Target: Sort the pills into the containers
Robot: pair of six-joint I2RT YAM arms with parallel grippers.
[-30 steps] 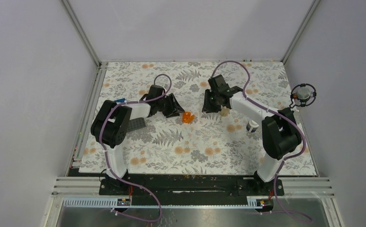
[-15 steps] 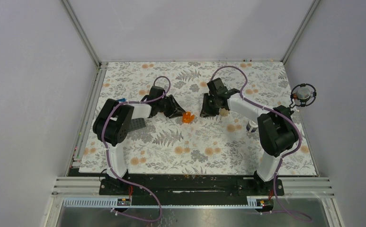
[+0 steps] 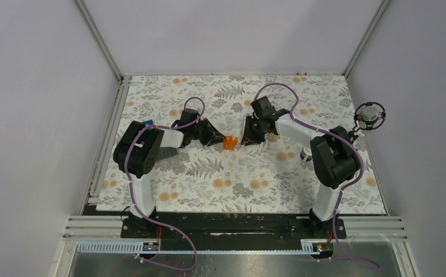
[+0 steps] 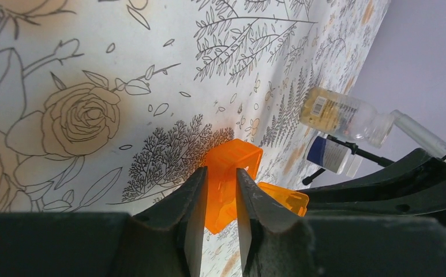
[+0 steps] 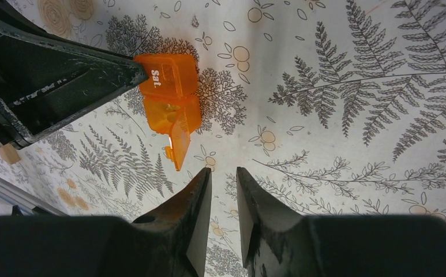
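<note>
The translucent orange hinged-lid box (image 3: 228,142) lies mid-table with its lid (image 5: 177,144) swung open. My left gripper (image 3: 219,138) is shut on the box body (image 4: 232,167). The lid (image 4: 284,198) sticks out to the right of the fingers. My right gripper (image 3: 247,138) hovers just right of the box. Its jaws (image 5: 223,176) stand a narrow gap apart with only table showing between them. The clear tan bottle (image 3: 274,136) and the white-and-dark little bottle (image 3: 307,153) lie behind the right arm, and both show in the left wrist view (image 4: 336,112), (image 4: 331,154). No pills are visible.
A dark grey studded plate (image 3: 165,153) and a blue brick (image 3: 146,122) sit by the left arm. A round black-and-white device (image 3: 369,115) hangs at the right wall. Metal rails edge the flowered tablecloth.
My right gripper has moved left, away from the tan bottle and close to the orange box. My left gripper has closed on the box, which has stayed in place.
</note>
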